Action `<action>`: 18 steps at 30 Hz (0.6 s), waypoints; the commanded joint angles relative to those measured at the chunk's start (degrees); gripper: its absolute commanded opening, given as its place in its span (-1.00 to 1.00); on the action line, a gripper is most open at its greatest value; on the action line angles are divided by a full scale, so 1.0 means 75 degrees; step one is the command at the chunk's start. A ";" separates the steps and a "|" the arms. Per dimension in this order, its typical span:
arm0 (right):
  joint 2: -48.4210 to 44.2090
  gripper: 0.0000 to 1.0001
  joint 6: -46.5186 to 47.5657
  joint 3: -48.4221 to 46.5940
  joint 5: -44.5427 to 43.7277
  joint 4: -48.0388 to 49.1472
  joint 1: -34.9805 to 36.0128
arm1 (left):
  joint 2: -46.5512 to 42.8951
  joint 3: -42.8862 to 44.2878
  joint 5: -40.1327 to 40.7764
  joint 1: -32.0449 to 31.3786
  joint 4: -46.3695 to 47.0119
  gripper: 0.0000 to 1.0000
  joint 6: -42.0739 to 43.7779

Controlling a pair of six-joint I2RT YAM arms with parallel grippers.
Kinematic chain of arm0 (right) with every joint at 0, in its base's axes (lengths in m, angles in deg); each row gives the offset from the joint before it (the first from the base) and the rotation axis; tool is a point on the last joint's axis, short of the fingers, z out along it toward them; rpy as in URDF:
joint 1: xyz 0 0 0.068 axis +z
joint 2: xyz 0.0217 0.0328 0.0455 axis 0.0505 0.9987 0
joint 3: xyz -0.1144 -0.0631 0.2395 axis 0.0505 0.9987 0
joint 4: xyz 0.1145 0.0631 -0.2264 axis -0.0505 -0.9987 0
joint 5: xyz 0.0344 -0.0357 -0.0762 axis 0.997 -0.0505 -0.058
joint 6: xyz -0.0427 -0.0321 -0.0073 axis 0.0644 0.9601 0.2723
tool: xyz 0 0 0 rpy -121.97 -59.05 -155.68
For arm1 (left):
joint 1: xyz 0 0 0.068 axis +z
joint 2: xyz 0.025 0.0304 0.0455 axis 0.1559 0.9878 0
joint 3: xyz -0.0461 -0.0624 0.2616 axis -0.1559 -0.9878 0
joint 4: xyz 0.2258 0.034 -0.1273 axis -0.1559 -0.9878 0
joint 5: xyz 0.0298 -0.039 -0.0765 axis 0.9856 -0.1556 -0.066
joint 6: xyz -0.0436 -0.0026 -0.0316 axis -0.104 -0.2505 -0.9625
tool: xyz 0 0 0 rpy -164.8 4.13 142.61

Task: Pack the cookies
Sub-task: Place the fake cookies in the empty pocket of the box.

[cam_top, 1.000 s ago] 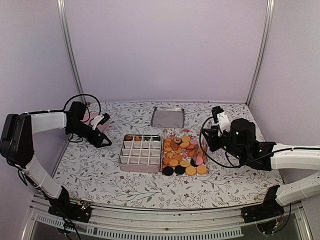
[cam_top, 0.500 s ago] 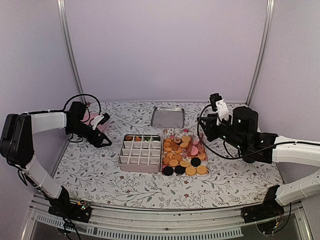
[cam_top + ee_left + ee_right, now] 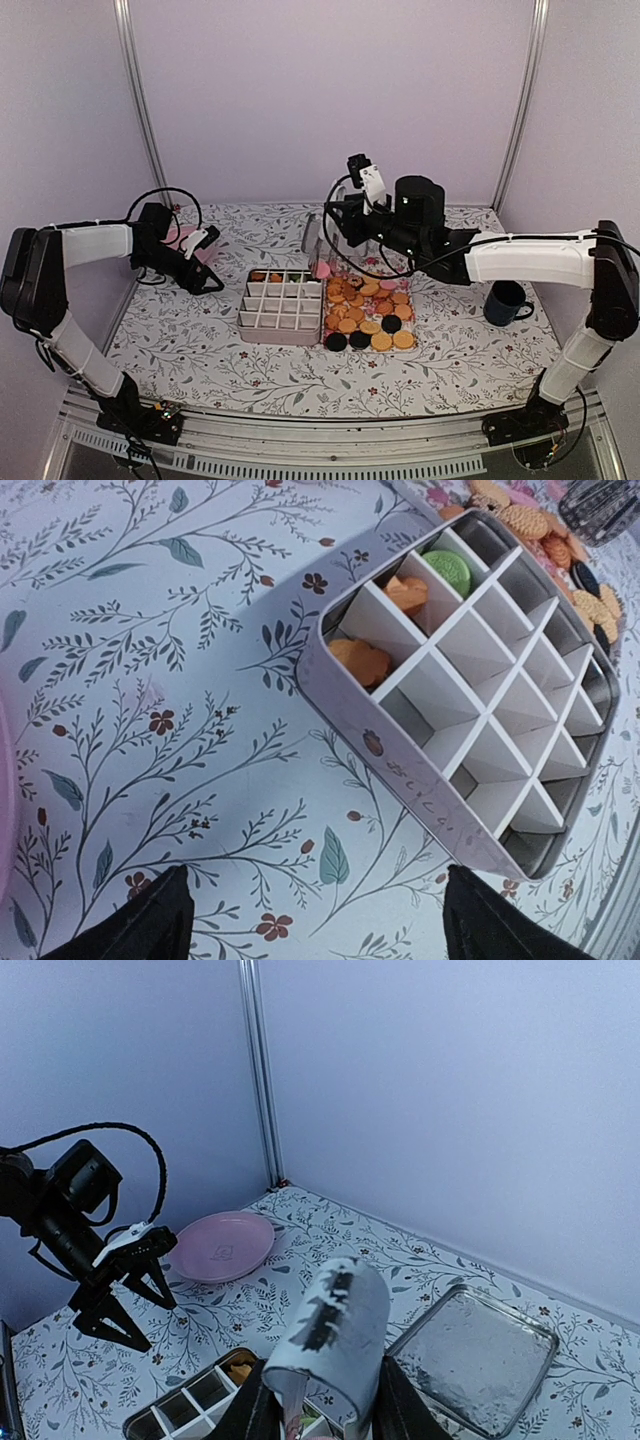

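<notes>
1. While round golden-orange, black and pink cookies (image 3: 365, 306) lie heaped beside the partitioned metal tin (image 3: 278, 337), the right gripper's clear tongs pinch one pink cookie (image 3: 322, 269) above its far edge.
2. Left gripper (image 3: 212, 284) hangs spread, empty.

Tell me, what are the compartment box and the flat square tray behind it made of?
Rectangular silver compartment box: probably thin metal, glossy printed wall. Its white dividers: matte, card or plastic, can't tell. Flat square silver tray: likely metal, mirror-like sheen.
</notes>
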 commanded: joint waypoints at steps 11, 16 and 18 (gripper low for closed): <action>0.1486 -0.85 0.0021 -0.1131 0.0475 0.0657 0.0002 | -0.0196 -0.0029 -0.0160 0.0059 0.0068 0.74 0.0018; 0.1594 -0.84 0.0048 -0.1158 0.0431 0.0689 -0.0003 | -0.0217 -0.0065 -0.0159 0.0065 0.0092 0.73 0.0031; 0.1594 -0.83 0.0053 -0.1187 0.0429 0.0706 0.0006 | -0.0219 -0.0091 -0.0157 0.0065 0.0092 0.73 0.0046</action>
